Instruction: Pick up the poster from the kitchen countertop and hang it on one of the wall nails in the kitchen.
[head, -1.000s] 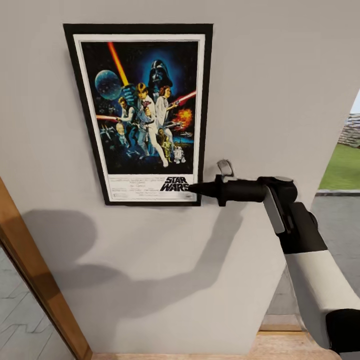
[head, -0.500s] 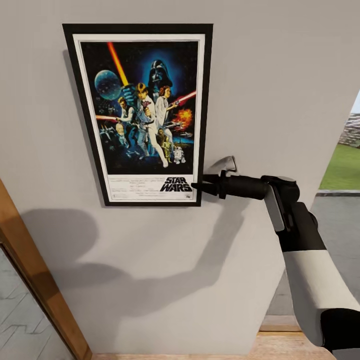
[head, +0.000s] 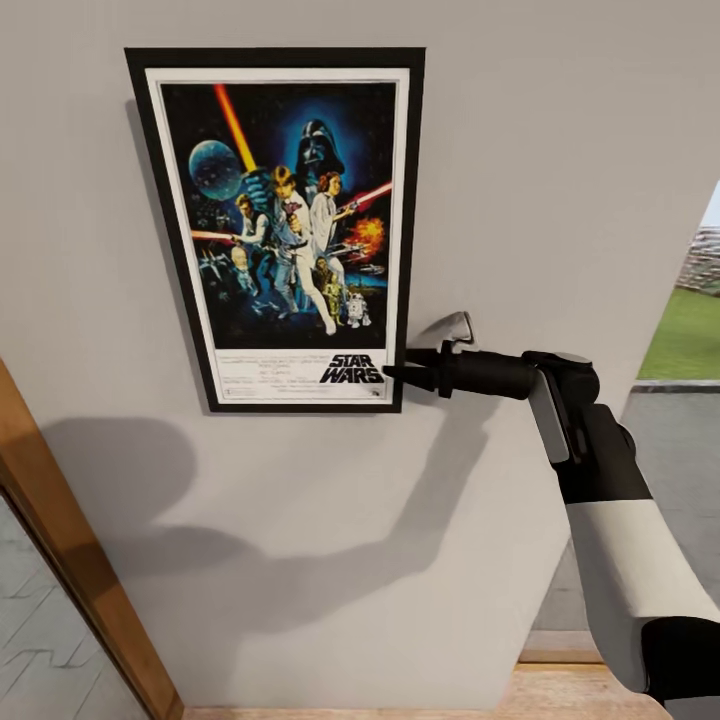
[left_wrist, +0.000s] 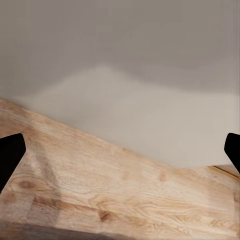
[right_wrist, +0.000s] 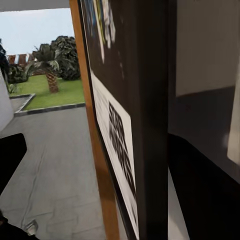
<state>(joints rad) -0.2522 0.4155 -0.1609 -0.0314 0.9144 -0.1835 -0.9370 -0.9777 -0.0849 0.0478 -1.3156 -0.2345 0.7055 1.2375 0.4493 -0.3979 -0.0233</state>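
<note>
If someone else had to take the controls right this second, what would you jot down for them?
Right gripper: open, fingertips at the lower right edge of the black-framed Star Wars poster, apparently let go.
Left gripper: open, holding nothing, pointed at a wooden floor and pale wall.
Poster: upright and flat against the grey wall; the nail behind it is hidden.
Done: pickup and carry; it seems hung.
Left: draw the right arm back and check that it holds.
</note>
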